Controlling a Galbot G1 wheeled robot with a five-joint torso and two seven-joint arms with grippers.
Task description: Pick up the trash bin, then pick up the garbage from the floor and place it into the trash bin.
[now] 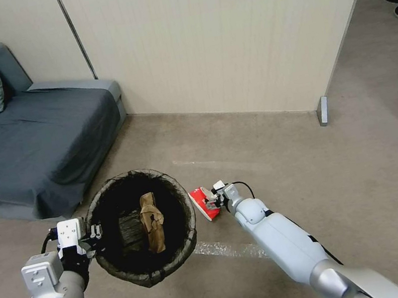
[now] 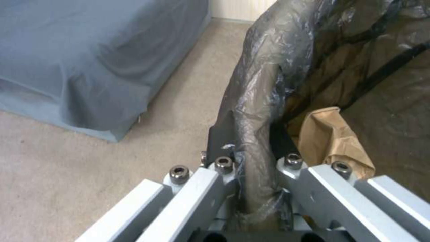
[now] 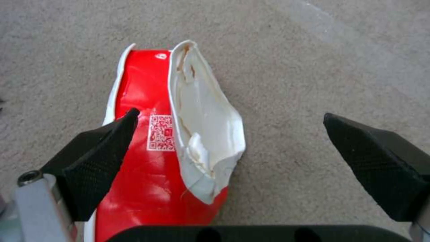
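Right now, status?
Left end effector shut on trash bin rim. Right end effector open over red-and-white carton on floor. Nothing blocking.

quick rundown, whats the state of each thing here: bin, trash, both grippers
trash bin: upright, held by its rim, dark bag folded over the rim
brown paper bag: crumpled, already inside the bin
red-and-white carton: flattened and torn open, lying on the floor beside the bin, not gripped
left gripper: shut on the bin's bagged rim
right gripper: open, down at the carton, one finger over its red face
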